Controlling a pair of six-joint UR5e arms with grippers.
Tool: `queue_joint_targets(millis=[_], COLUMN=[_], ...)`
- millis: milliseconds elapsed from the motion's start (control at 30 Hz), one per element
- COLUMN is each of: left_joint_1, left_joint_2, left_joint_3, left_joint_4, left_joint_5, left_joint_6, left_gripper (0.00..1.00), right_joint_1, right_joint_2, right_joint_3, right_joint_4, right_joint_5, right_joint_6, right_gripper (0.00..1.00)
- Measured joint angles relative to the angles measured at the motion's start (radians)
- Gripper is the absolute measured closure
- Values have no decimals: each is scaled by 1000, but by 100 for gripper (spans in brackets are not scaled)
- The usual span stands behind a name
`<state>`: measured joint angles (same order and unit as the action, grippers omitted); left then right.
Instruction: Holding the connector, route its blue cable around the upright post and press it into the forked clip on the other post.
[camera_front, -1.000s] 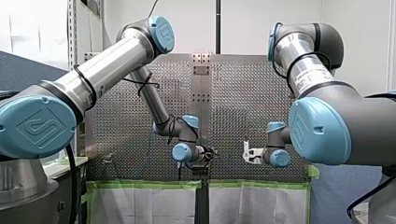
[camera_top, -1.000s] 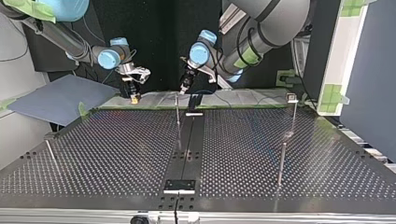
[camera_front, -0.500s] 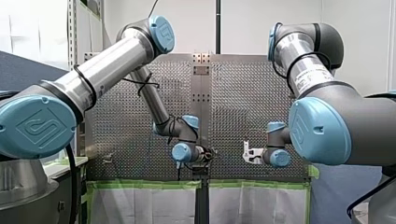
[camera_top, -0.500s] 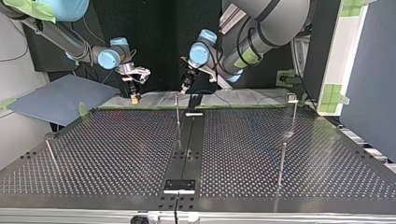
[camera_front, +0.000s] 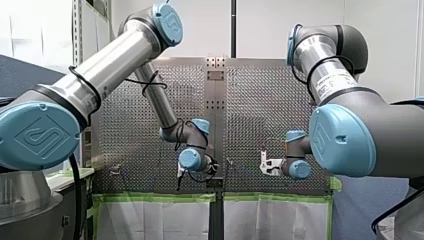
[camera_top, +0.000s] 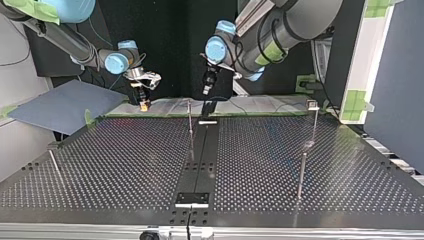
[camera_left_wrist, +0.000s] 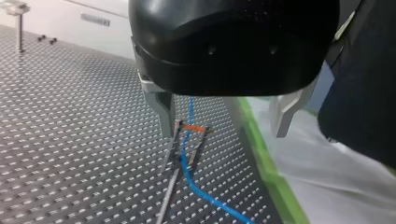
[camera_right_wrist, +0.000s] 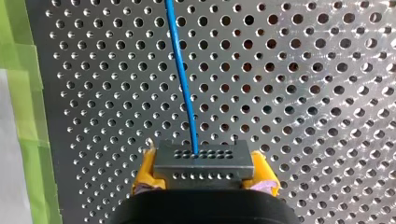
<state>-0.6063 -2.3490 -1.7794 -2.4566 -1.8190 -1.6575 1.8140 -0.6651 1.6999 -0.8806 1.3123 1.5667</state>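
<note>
Two grippers, read across the top view: my right gripper (camera_top: 144, 103) is clenched on the one connector (camera_right_wrist: 201, 163), and its single blue cable (camera_right_wrist: 181, 79) leaves toward three o'clock. At one o'clock of the middle post (camera_top: 190, 122), my left gripper (camera_left_wrist: 223, 133) hangs released, with one forked clip (camera_left_wrist: 187, 135) under it

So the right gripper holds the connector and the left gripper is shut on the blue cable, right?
No: the left gripper is open, not shut on the blue cable; the left wrist view shows it. The right gripper does hold the connector.
</note>
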Motion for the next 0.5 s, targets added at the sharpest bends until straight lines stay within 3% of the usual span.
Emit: queue_joint_targets(millis=[500], left_joint_1=[-6], left_joint_2=[126], left_joint_3=[-126], left_joint_4=[92], left_joint_5=[-45], left_joint_6=[-84], left_gripper=[0], right_joint_1=[1], right_joint_2=[0], right_joint_3=[0], right_joint_4=[1], right_joint_5=[2], right_joint_6=[2], right_gripper=[100])
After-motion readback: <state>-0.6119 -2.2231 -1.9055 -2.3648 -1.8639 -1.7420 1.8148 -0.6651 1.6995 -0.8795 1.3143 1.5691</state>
